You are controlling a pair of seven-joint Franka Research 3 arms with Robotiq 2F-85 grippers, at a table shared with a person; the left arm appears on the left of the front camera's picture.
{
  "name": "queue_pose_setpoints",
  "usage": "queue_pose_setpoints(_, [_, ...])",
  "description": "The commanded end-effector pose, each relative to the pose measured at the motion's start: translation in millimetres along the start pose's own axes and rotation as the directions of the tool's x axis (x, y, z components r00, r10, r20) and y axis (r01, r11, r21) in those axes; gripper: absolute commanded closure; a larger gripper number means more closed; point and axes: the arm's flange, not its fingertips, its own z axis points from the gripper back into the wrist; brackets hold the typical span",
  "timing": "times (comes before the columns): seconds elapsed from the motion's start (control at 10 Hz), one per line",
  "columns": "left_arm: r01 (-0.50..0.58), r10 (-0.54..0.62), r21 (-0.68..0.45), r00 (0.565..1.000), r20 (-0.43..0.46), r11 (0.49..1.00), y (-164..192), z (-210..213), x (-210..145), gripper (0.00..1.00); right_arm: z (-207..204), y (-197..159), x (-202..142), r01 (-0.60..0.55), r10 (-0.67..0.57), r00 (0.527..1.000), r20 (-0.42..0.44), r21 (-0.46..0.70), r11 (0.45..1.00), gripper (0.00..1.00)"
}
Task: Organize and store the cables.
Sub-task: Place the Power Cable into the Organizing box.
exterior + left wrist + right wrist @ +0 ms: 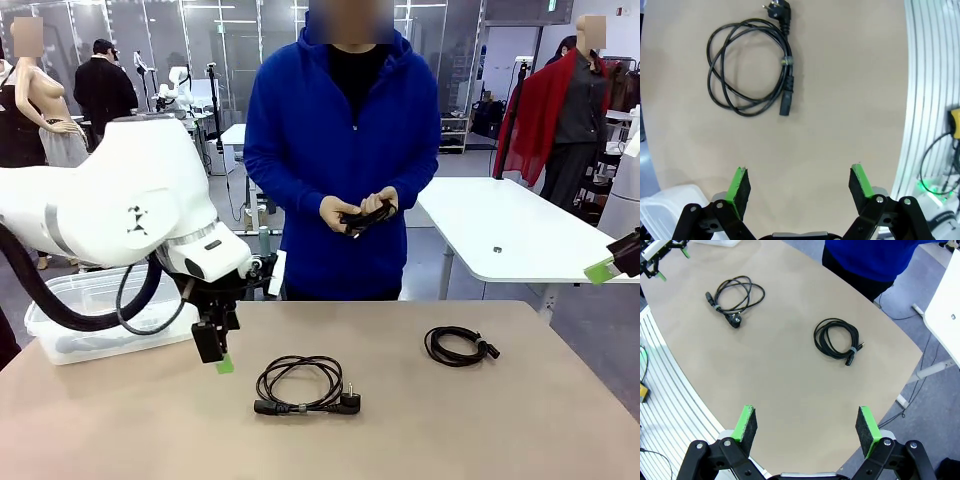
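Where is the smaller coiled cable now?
In the front view the smaller coiled cable lies on the table, right of centre, apart from the larger cable to its left.

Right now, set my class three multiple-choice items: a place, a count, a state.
1. Where is the clear bin? A table's left end; B table's middle; C person's hands.
2. How many cables lie on the table? A one; B two; C four.
3. The left gripper is: A open; B shut on a cable; C shut on the bin.
Key: 1 A, beside the left arm. 2 B, a larger cable and a smaller cable; a third cable is in the person's hands. 3 A, its pads stand apart.
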Motion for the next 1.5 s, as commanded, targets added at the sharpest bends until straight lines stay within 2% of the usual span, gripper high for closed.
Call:
queue_pose_setpoints(0.0, [-0.001,0.0,0.05,0.999,0.032,0.999,0.2,-23.1,13.4,0.0,0.1,-1.0,-1.9,-0.004,0.004,1.0,0.003,0.004,1.0,0.0])
queue_pose_setpoints(0.2, [-0.025,0.025,0.014,1.0,0.002,1.0,8.8,-45.1,27.5,0.0,0.1,-1.0,-1.9,-0.004,0.004,1.0,0.003,0.004,1.0,0.0])
queue_pose_setpoints(0.3, [-0.015,0.015,0.009,0.999,0.037,1.0,12.0,-48.8,31.8,0.0,0.1,-1.0,-1.9,-0.004,0.004,1.0,0.003,0.004,1.0,0.0])
queue_pose_setpoints(0.4, [-0.023,0.024,-0.006,1.0,0.018,1.0,13.8,-54.2,38.4,0.0,0.1,-1.0,-1.9,-0.004,0.004,1.0,0.003,0.004,1.0,0.0])
queue_pose_setpoints(0.7, [-0.04,0.04,-0.013,0.999,0.014,0.999,12.5,-69.2,43.8,0.0,0.1,-1.0,-1.9,-0.004,0.004,1.0,0.003,0.004,1.0,0.0])
queue_pose_setpoints(0.9, [-0.076,0.076,-0.013,0.997,-0.02,0.997,19.8,-83.3,47.3,0.0,0.1,-1.0,-1.9,-0.004,0.004,1.0,0.003,0.004,1.0,0.0])
queue_pose_setpoints(1.0, [-0.065,0.065,0.002,0.998,0.0,0.998,22.4,-86.5,50.9,0.0,0.1,-1.0,-1.9,-0.004,0.004,1.0,0.003,0.004,1.0,0.0])
queue_pose_setpoints(1.2, [-0.07,0.069,-0.013,0.997,-0.023,0.997,28.7,-98.0,61.5,0.0,0.1,-1.0,-1.9,-0.004,0.004,1.0,0.003,0.004,1.0,0.0])
queue_pose_setpoints(1.4, [-0.067,0.067,-0.014,0.998,0.012,0.998,33.2,-112.4,65.5,0.0,0.1,-1.0,-1.9,-0.004,0.004,1.0,0.003,0.004,1.0,0.0])
